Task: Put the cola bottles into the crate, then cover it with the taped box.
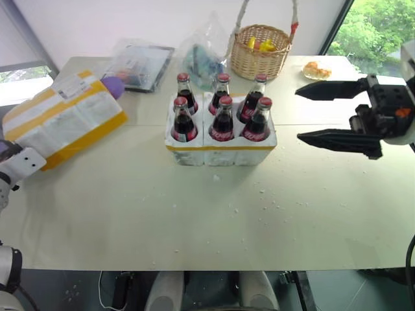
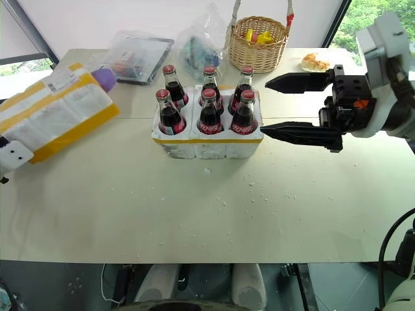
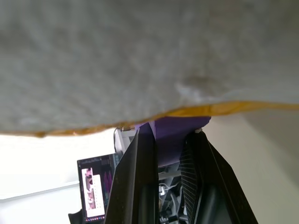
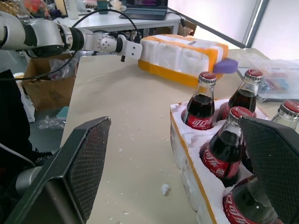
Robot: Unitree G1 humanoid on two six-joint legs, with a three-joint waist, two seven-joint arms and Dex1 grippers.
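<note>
Several cola bottles (image 1: 222,120) with red caps stand upright in the wells of the crate (image 1: 220,152), a low white foam tray with a yellow band, at the table's middle. Just right of it my right gripper (image 2: 266,105) hovers open, its two fingers spread wide and pointing left at the crate, nothing between them. The taped box (image 1: 65,120), white foam with yellow stripes and a label, lies tilted at the far left, its far end by a purple thing (image 1: 113,85). My left gripper (image 3: 168,135) is shut on the purple thing, fingertips under the box's yellow edge.
A wicker basket (image 1: 260,52) stands behind the crate, with a clear plastic bag (image 1: 204,55) and a flat plastic package (image 1: 139,65) to its left. A pastry (image 1: 316,69) lies at the back right. Foam crumbs (image 1: 266,194) dot the table in front of the crate.
</note>
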